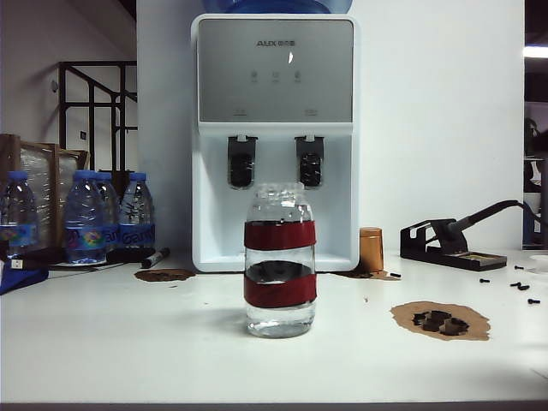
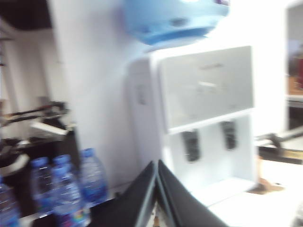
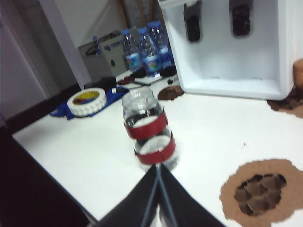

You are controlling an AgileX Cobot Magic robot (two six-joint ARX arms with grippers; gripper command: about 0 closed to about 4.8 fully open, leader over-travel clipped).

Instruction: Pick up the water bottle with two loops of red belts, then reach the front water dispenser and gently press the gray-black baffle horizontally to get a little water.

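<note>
The water bottle (image 1: 279,259), a clear, smooth, wide-mouthed jar with two broad dark-red bands, is standing uncapped at the centre of the white counter (image 1: 120,334), in front of the boxy white AUX water dispenser (image 1: 274,137) and well apart from both arms. The left gripper (image 2: 156,189) and right gripper (image 3: 157,189) are both showing their dark fingers pressed together, holding nothing. Judging from this, a hasty approach risks toppling the slick jar, and pushing the small gray-black baffle (image 1: 242,162) too hard risks overfilling or spilling

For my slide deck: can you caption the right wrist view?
Shut right gripper still well away from the red-banded water bottle standing upright on the white table, water dispenser beyond.
</note>
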